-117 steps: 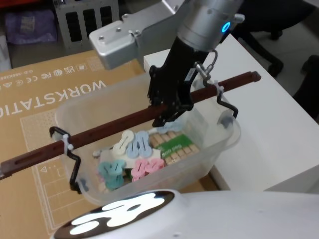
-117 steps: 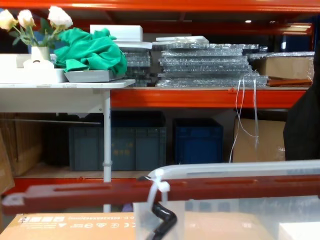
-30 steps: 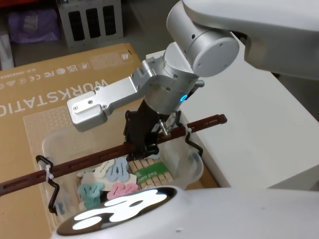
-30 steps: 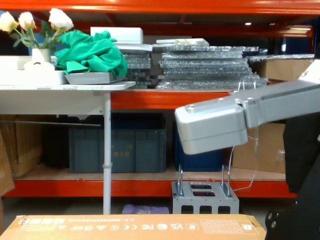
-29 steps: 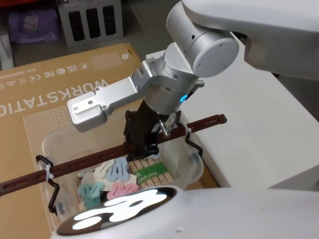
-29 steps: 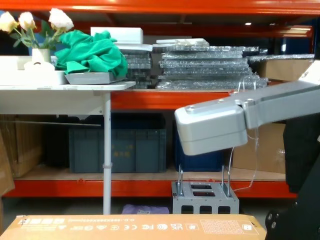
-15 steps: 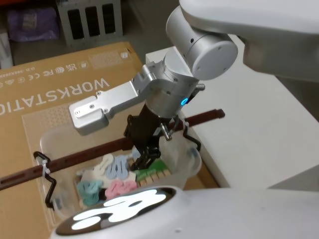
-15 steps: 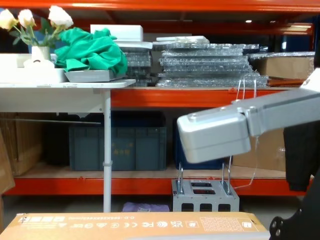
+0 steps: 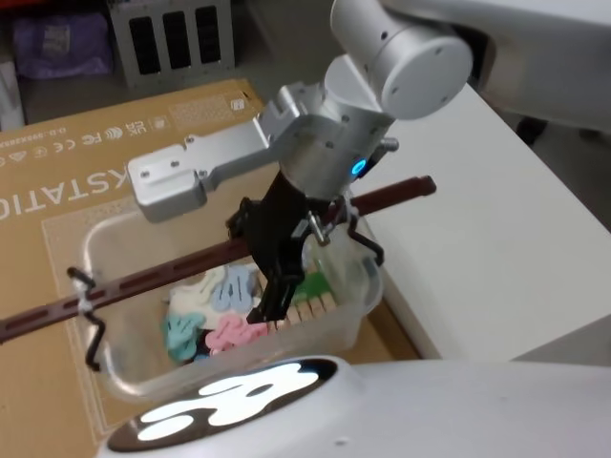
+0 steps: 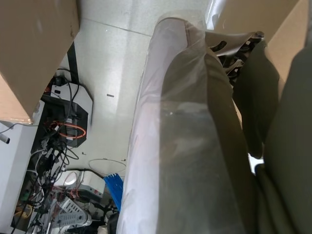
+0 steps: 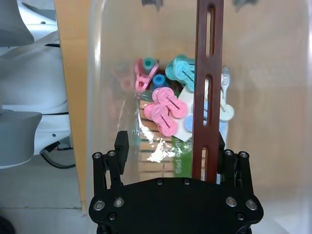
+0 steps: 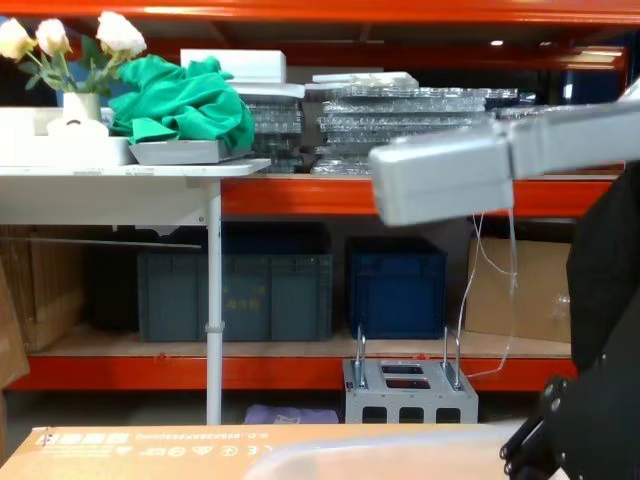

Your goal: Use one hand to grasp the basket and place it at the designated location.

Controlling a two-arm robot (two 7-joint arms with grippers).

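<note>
The basket, a frosted translucent tub holding colourful clips, sits on the brown cardboard sheet. Its reddish-brown bar handle runs across the top on white clips. My right gripper reaches down over the basket's middle, open, with the bar between its black fingers. In the right wrist view the bar handle lies close against one finger of the right gripper, with the other finger well apart from it. The basket's rim shows low in the chest view.
A white table borders the cardboard on the right. A grey perforated metal crate stands on the floor beyond, also seen as the crate under orange shelving. Dark blue crates sit on the lower shelf. The floor has cables on it.
The basket came down from mid-air onto the cardboard. In the last half second my right gripper opened off the bar, its grey link rose, and the basket's rim moved up in the chest view.
</note>
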